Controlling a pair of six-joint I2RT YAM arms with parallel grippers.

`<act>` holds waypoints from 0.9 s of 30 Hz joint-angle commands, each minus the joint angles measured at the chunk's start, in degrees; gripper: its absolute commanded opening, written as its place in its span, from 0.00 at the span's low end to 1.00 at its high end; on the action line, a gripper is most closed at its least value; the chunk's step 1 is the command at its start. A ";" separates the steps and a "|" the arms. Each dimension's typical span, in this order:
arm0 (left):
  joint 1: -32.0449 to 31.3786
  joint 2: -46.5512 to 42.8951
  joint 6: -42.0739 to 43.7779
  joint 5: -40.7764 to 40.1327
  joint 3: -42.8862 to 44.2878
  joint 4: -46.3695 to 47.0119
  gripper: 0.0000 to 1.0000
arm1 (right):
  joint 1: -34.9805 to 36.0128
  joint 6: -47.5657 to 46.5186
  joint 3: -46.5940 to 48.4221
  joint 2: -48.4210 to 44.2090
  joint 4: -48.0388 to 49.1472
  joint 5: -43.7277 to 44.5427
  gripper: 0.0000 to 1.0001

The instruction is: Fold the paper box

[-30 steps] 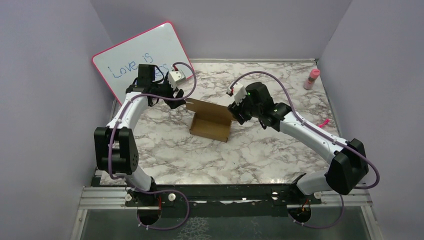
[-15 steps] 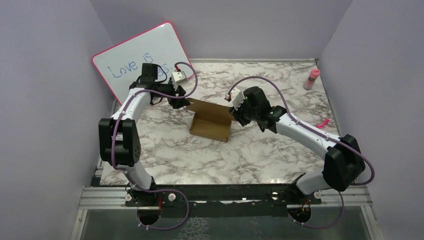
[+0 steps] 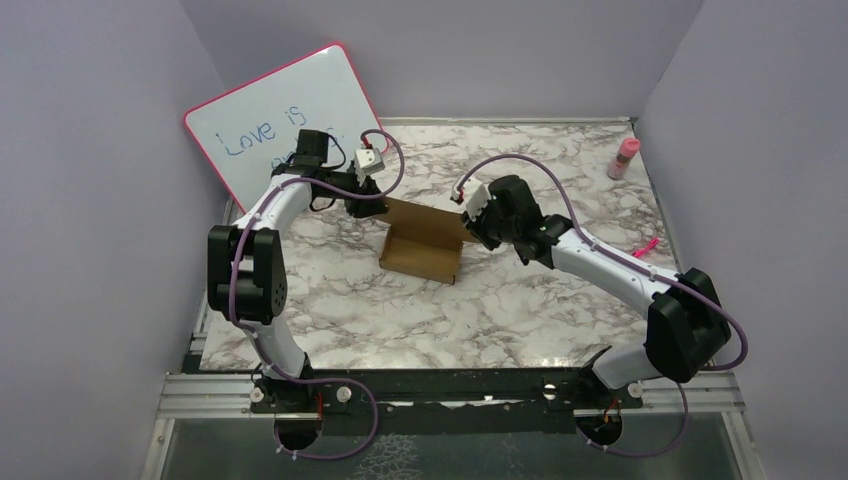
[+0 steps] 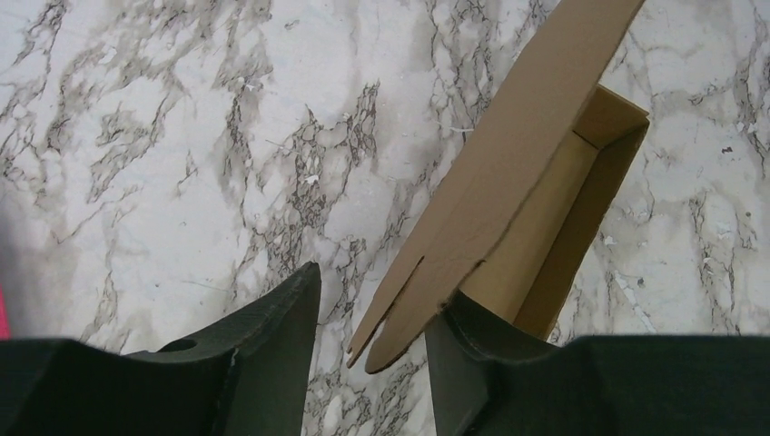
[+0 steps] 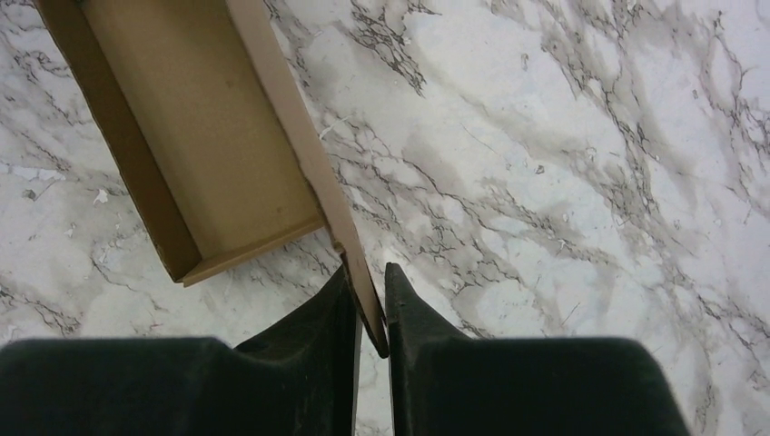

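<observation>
While the plain brown cardboard box (image 3: 420, 255) sat on the marbled surface (image 3: 520, 300), my right pincer (image 5: 367, 274) clamped its raised flap's corner, my left pincer (image 4: 377, 292) gaped around the other; seemingly light, crease-prone.

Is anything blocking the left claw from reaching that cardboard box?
Nothing visible. The open left gripper straddles a flap tip of the paper box, and the right gripper pinches the flap's other end.

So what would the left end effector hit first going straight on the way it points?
Probably the cardboard box: its raised flap lies between the open fingers of the left end effector. Depth is unclear.
</observation>
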 commanded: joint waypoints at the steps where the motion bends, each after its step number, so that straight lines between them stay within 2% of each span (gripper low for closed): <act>1: -0.28 0.58 2.03 2.54 1.90 -0.59 0.42 | -0.48 -1.01 -0.57 -0.78 2.30 -1.01 0.18; 8: -0.34 1.23 4.17 2.18 2.78 -3.47 0.22 | -0.50 -1.10 -0.49 -0.87 2.48 -0.60 0.07; 17: -1.96 -0.54 2.89 1.63 1.80 -3.55 0.11 | -0.45 1.45 1.14 -0.46 2.19 -0.56 0.01; 21: -3.04 -1.87 -2.15 -0.61 0.19 -2.15 0.10 | -0.45 6.24 3.03 0.86 1.48 0.25 0.01; 27: -6.24 -5.85 -16.86 -14.79 -3.98 5.90 0.09 | -0.40 11.97 3.12 0.50 2.92 2.87 0.01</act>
